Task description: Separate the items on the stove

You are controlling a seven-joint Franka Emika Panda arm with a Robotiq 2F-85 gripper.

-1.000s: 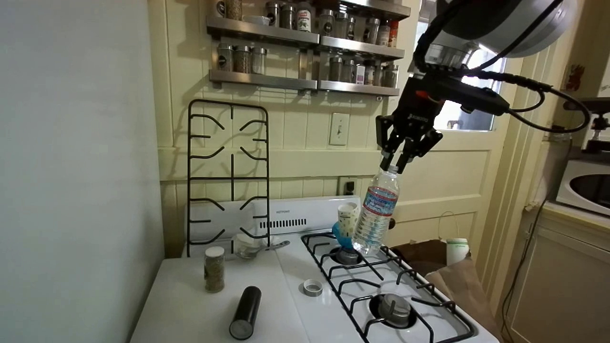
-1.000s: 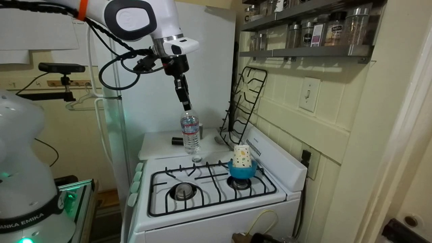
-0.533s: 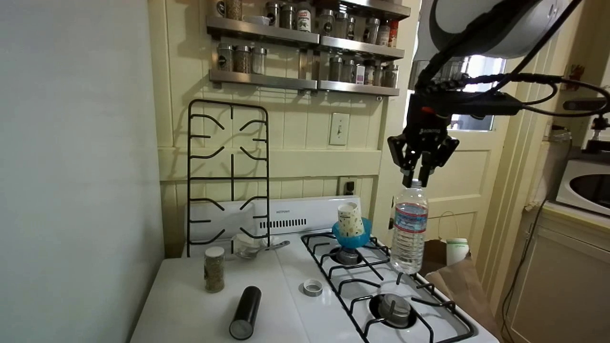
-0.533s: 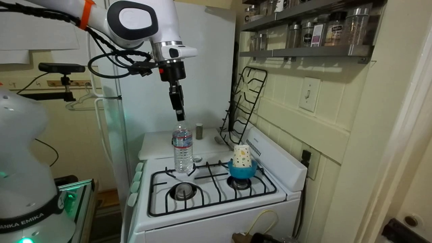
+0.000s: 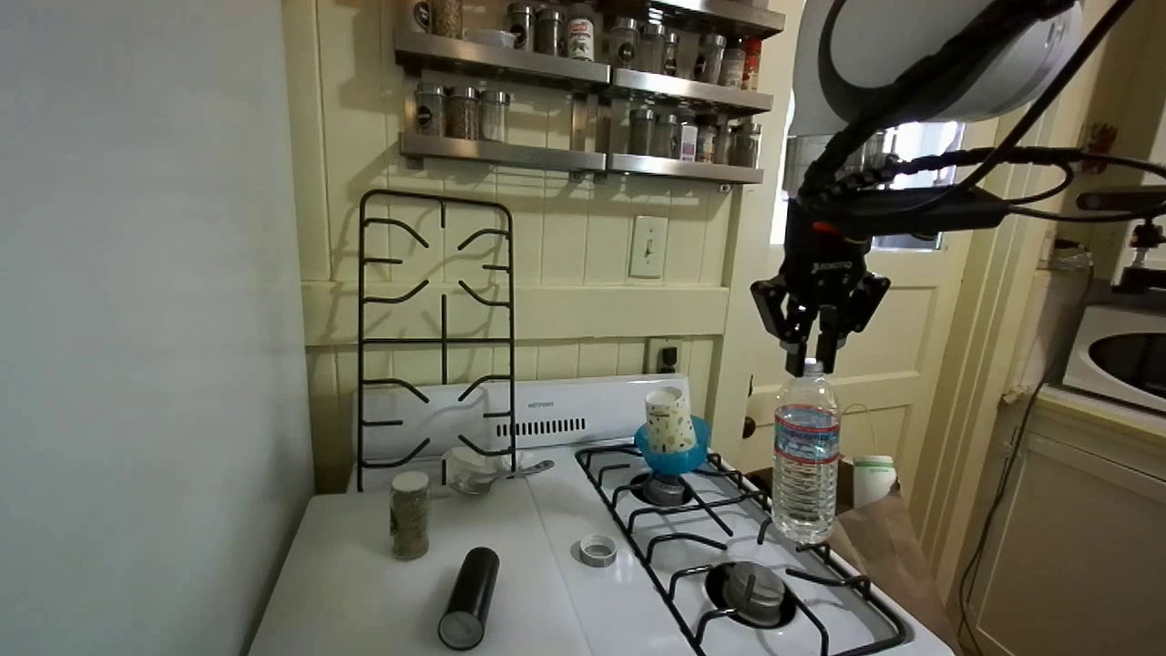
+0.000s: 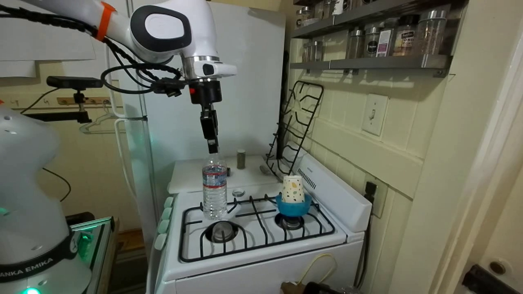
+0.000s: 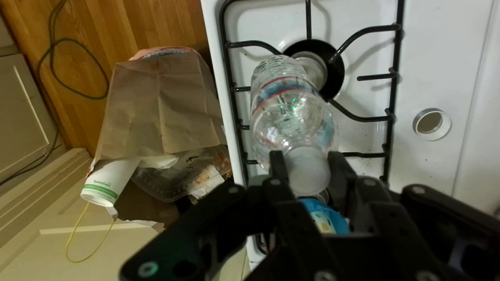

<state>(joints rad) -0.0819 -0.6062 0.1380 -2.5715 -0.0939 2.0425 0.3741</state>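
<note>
The gripper (image 5: pixel 810 364) is narrow, holding the bottle (image 5: pixel 806 474); in the wrist view a finger lies on each side of its cap (image 7: pixel 308 171). A second ago the bottle leaned and hid part of the bowl (image 5: pixel 676 463) in an exterior view; there it is now close to upright, lower, and well apart at the bowl's three o'clock. In an exterior view its base shows just at eleven o'clock from the burner (image 6: pixel 222 231), which lies at the bowl's eight o'clock; whether it touches the stove (image 6: pixel 261 269) I cannot tell. The bowl has not shifted, with the cup (image 6: pixel 293 188) in it as before. A jar (image 6: pixel 241 159), partly behind the bottle a second ago, now shows whole, between the bottle's one and two o'clock, while only an end of the can (image 6: pixel 229 172) shows past the bottle.
</note>
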